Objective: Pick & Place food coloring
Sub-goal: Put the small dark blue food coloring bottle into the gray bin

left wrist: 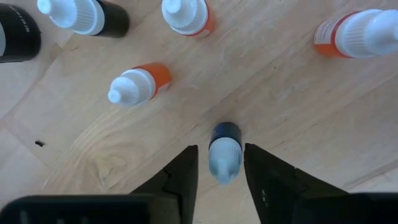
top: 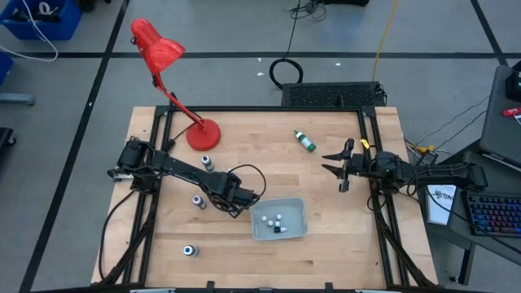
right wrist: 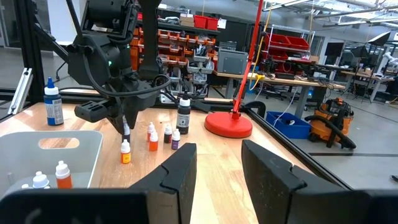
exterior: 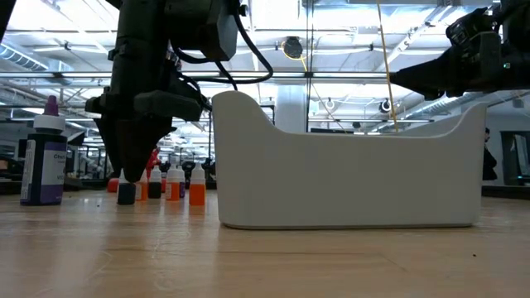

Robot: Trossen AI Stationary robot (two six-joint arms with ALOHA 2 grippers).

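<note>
Risk of tipping or squirting the small blue-bodied vial (left wrist: pixel 224 149) out sideways if the left gripper (left wrist: pixel 220 171) closes off-centre, since the white nozzle sits between its fingers (left wrist: pixel 180 177) with a sliver of gap each side, jaws narrowed but seemingly not yet clamped; could also knock the orange vials (left wrist: pixel 138 84) crowded nearby. Stands upright on the table (top: pixel 342 244), at about nine o'clock from the tray (top: pixel 299 231), tiny, white-capped. Parked at three o'clock, right gripper (top: pixel 342 168) open and empty.

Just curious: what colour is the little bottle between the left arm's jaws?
Dark blue with a pale cap: the little bottle shows best in the left wrist view.
</note>
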